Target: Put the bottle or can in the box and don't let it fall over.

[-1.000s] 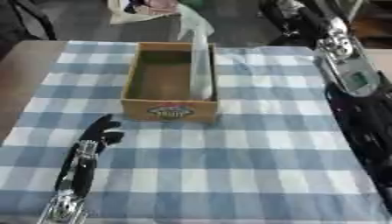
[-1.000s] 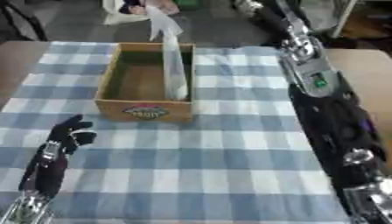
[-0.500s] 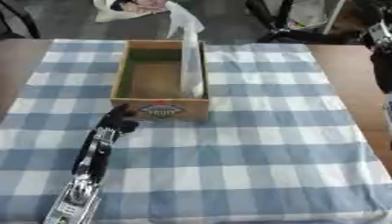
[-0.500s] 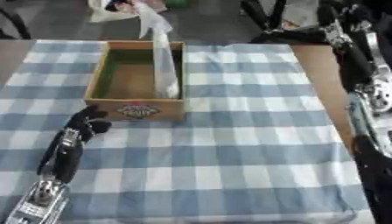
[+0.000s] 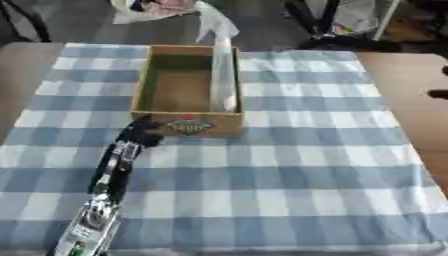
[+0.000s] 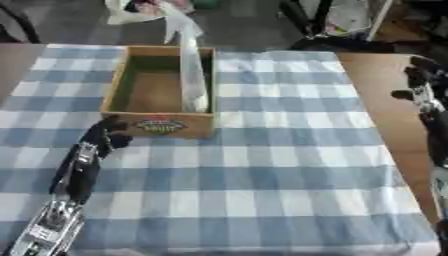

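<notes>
Wooden and open-topped, the box [image 5: 186, 93] is seen on the blue-and-white checked cloth [image 5: 289, 165] that covers the tabletop [image 5: 407, 95]. A tall, clear bottle [image 5: 223, 75] is stood upright inside the box, against its right wall, and nothing is touching it. The task is therefore judged to be essentially done: the bottle is placed and has not fallen, and only the clearing of the arms appears to be left.

The left robot hand [image 5: 140, 134] is seen just in front of the box's near-left corner, beside the printed label; its dark fingers look loosely curled with nothing held. The right robot hand [image 6: 418, 75] is seen well to the right of the box, at the edge of the right eye view, but whether its fingers are spread or closed cannot be told.

The bottle's base is hidden by the box wall, so its footing cannot be checked. A pale bag [image 5: 157, 10] beyond the box is cut off by the frame.
</notes>
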Robot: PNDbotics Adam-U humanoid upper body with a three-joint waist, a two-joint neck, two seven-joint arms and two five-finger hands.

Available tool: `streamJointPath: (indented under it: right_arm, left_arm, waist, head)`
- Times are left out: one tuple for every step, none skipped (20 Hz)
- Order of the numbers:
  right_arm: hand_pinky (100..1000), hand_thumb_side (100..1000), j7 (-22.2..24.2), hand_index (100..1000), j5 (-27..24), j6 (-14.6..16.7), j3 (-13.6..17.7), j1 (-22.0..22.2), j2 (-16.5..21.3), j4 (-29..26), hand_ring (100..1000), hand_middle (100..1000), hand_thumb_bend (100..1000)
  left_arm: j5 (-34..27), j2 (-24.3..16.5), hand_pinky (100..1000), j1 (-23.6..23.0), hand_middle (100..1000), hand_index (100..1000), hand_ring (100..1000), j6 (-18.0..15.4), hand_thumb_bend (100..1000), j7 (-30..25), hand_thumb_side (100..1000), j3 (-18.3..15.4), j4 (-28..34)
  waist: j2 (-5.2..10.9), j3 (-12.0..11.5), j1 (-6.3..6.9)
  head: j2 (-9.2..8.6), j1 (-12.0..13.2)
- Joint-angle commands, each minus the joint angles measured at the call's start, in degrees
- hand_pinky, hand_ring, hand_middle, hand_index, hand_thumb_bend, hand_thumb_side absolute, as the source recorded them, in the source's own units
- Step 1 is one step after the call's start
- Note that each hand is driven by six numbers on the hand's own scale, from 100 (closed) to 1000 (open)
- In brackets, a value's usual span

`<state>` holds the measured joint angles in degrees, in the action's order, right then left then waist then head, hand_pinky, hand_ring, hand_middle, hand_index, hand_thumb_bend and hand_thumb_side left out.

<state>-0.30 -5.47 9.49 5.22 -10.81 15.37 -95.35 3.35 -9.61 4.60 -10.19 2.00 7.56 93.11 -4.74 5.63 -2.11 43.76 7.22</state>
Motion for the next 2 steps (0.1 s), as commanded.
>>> streamJointPath:
  right_arm:
    - [657, 574, -0.78, 961, 1.36, -0.87, 0.97, 1.3, -2.13, -1.56, 872, 829, 264]
    - [655, 574, -1.01, 960, 1.63, -1.14, 1.06, 1.9, -2.84, -1.55, 872, 828, 261]
  left_arm:
    - [0.36, -0.38, 777, 0.28, 749, 916, 720, -0.07, 452, 0.34, 963, -0.29, 1.19]
    - [0.38, -0.31, 777, 0.25, 749, 916, 721, -0.08, 451, 0.35, 964, -0.26, 1.17]
  waist:
    - [0.57, 0.12, 0.27]
    - [0.57, 0.15, 0.4]
  head:
    - [0.35, 0.64]
    - [0.35, 0.82]
